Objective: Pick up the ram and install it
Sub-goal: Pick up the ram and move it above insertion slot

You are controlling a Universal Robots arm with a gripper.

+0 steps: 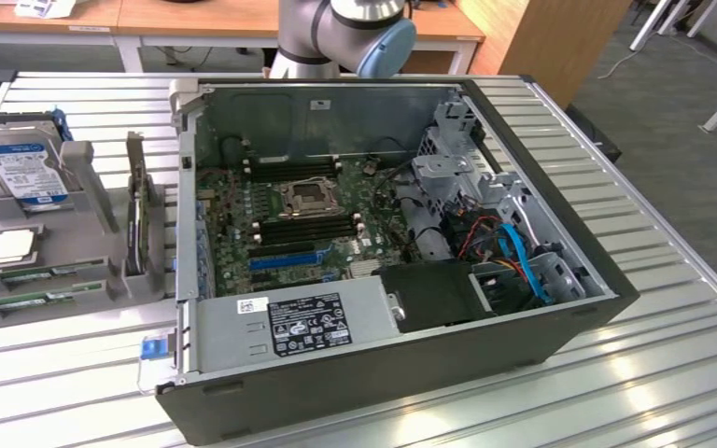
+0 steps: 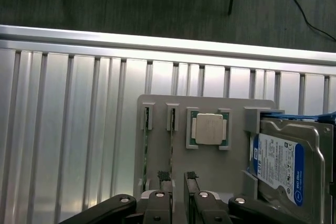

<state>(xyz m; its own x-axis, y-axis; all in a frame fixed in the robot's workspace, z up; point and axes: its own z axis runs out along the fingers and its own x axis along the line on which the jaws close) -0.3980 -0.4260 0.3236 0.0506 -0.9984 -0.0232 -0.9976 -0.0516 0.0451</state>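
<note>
wrist view looks down past the black two-fingered gripper (image 2: 177, 177), whose jaws stand apart and grasp nothing; the ribbed tips of its fingers (image 2: 164, 176) hang over the flat grey plastic parts holder (image 2: 226, 177). the ram (image 2: 171, 148), a long thin green circuit-board stick, sits on edge in the holder's slot just beside the square silver-capped processor (image 2: 208, 129). its line runs toward the gap between the two fingertips, but i cannot tell whether either tip touches it. a second similar green stick (image 2: 145, 148) sits on edge in the neighbouring slot, on the side away from the processor. on the processor's other side a silver hard drive with a blue and white label (image 2: 278, 166) rests in a blue bracket. exterior view has the holder lying on the slatted aluminium table (image 1: 657, 373), at the exterior view's left of the open dark grey computer case (image 1: 396, 401). a dark expansion card with a metal bracket (image 1: 141, 224) stands upright in the holder, between the hard drive and the case. inside the case a green motherboard (image 1: 228, 229) lies flat, with dark memory slots on either side of its socket. the grey robot arm with a blue joint cap (image 1: 346, 33) rises behind the case.
</note>
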